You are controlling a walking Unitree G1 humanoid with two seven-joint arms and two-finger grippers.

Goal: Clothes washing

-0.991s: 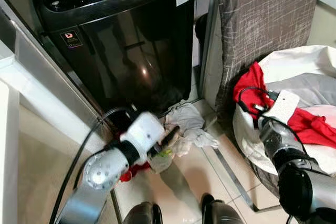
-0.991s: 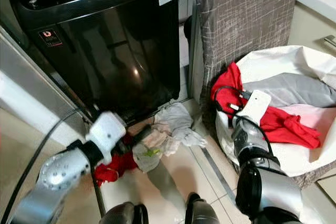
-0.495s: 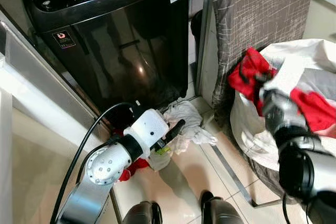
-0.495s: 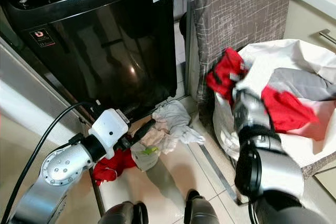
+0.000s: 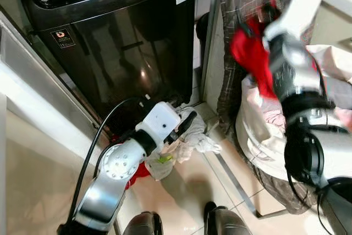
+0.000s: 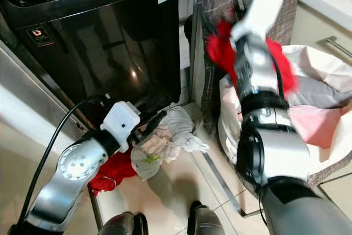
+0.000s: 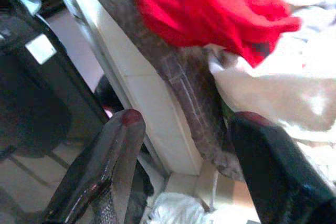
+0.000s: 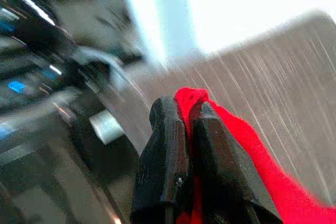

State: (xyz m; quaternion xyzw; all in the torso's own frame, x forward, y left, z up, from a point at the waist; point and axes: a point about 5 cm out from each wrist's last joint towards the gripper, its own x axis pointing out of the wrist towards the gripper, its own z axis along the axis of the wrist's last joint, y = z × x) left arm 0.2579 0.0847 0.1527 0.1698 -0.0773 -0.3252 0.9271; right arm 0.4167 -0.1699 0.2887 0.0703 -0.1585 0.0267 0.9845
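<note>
Black top-loading washing machine (image 5: 118, 42) stands at upper left of the head views, lid up, pale drum rim showing at its top edge. It lies up and to the robot's left of the raised load, so the coming carry probably runs leftward and over the machine's front lip; the right arm is the one holding cloth, though the left sits closer to the machine's base.

White fabric laundry bag (image 5: 264, 141) sits at right on a cloth-covered chair seat, slumped open against a grey-brown cross-hatched cloth panel (image 6: 220, 53), with pink and grey garments left inside.

Red garment (image 5: 253, 53) is lifted clear of the bag, hanging in front of the panel, blurred. It trails downward from the pinch point, long axis roughly vertical.

Heap of white and pale crumpled clothes (image 6: 165, 138) lies on the floor at the machine's foot, a second red piece (image 6: 110, 171) just beside it, partly under the left forearm.

Right tool (image 8: 190, 129): black fingers clenched together on a fold of the red garment, held high.

Left tool (image 7: 184, 156): fingers spread apart, nothing between them, low above the floor heap, aimed toward the bag.
</note>
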